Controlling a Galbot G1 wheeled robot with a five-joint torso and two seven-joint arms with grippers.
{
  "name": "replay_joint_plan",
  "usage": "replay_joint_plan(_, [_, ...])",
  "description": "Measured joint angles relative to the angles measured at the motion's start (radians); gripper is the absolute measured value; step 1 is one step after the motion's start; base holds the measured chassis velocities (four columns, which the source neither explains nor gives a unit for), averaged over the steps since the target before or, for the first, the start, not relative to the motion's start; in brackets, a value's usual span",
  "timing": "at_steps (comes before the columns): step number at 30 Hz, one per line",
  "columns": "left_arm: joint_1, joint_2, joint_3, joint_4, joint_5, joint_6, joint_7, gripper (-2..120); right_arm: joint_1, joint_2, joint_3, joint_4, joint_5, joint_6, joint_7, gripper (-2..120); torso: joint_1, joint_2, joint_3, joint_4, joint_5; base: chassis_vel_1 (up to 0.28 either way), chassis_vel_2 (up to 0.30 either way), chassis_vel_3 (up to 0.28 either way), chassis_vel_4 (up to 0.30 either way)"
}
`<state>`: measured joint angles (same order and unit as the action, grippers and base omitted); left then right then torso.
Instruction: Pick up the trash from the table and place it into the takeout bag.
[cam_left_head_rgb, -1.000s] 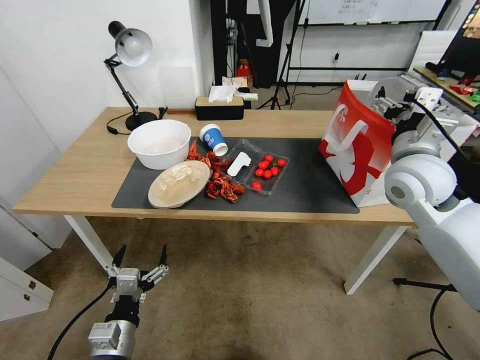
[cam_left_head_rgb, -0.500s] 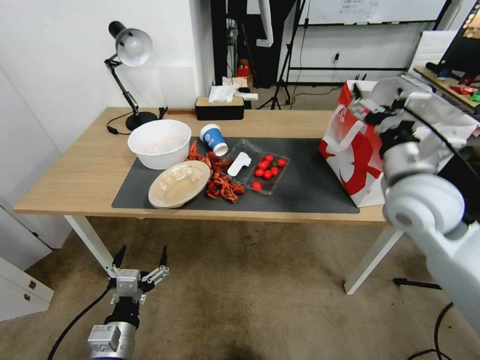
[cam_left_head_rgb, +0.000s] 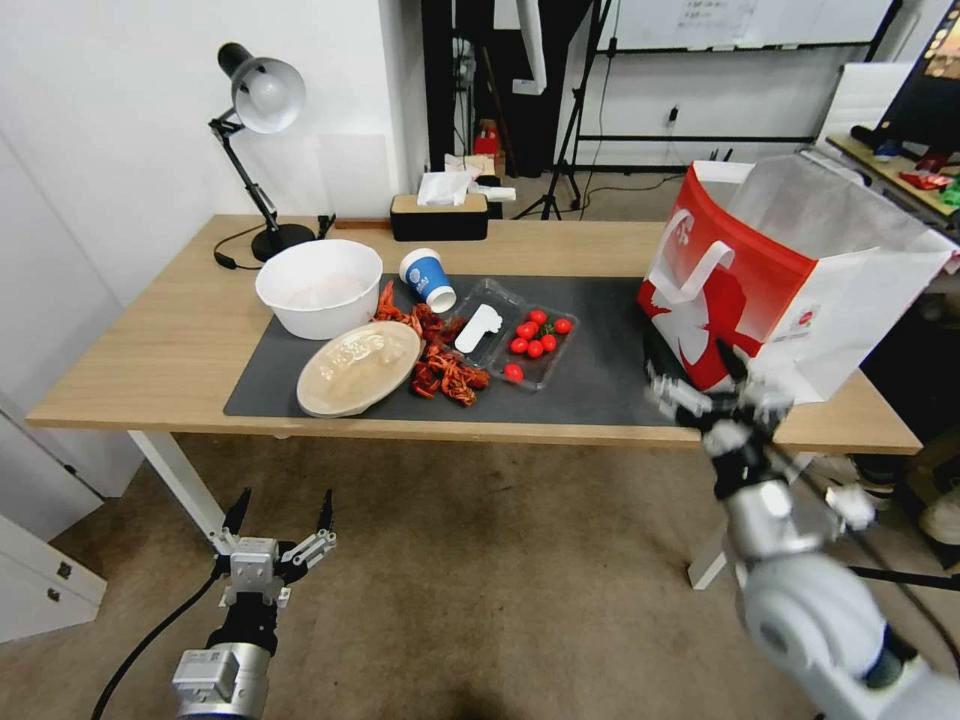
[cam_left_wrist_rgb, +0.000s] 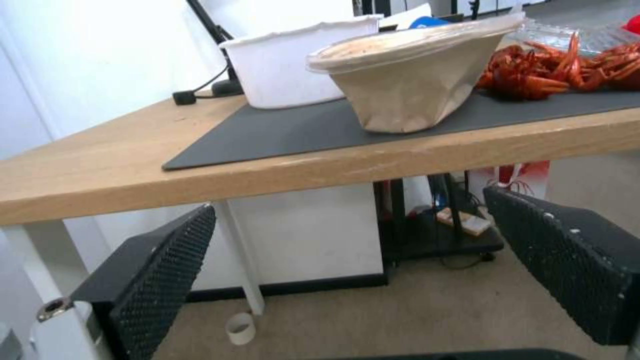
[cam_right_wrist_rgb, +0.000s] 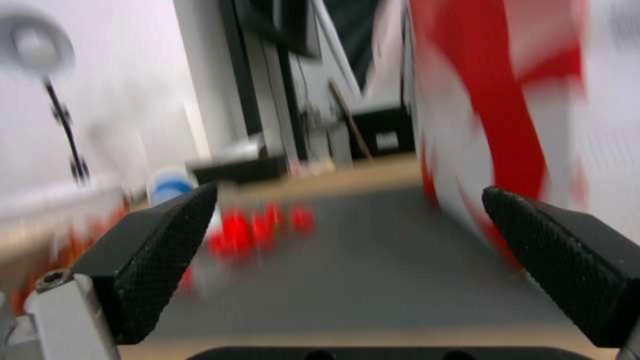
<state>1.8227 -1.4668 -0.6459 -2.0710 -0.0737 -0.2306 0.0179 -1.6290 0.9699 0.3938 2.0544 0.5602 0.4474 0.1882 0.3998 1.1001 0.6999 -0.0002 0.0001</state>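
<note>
The takeout bag (cam_left_head_rgb: 760, 280), white with a red panel, stands open at the right end of the table (cam_left_head_rgb: 150, 350). A blue-and-white paper cup (cam_left_head_rgb: 428, 279) lies on its side on the dark mat (cam_left_head_rgb: 600, 380). A beige oval bowl (cam_left_head_rgb: 358, 367) rests near the mat's front, and from the left wrist it reads as a lidded beige bowl (cam_left_wrist_rgb: 413, 75). Red crayfish shells (cam_left_head_rgb: 440, 360) lie beside it. My right gripper (cam_left_head_rgb: 690, 362) is open at the table's front edge, just before the bag (cam_right_wrist_rgb: 493, 100). My left gripper (cam_left_head_rgb: 281, 505) hangs open below the table front.
A big white bowl (cam_left_head_rgb: 320, 287) sits behind the beige bowl. A clear tray of cherry tomatoes (cam_left_head_rgb: 535, 335) lies mid-mat, with a white flat piece (cam_left_head_rgb: 478, 327) in its open half. A desk lamp (cam_left_head_rgb: 262, 95) and a tissue box (cam_left_head_rgb: 438, 212) stand at the back.
My right arm has swung down from the bag's mouth to the table's front edge in front of the bag. The left arm has not moved.
</note>
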Motion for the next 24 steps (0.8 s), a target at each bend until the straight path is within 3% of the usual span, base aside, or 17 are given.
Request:
replay_joint_plan(2, [-0.005,0.004,-0.001,0.003,-0.004,0.000,0.000,100,-0.060,0.023,-0.020,-0.053,-0.025,0.066,-0.022,100,0.000,0.000,0.000,-0.0001,0.0001,0.000,0.000,0.000,0.000])
replay_joint_plan(24, [-0.001,0.001,0.002,0.006,-0.009,-0.008,0.001,100,-0.071,0.061,-0.052,-0.105,-0.072,0.070,-0.004,100,0.000,0.000,0.000,0.0002,-0.0001,0.000,0.000,0.000,0.000])
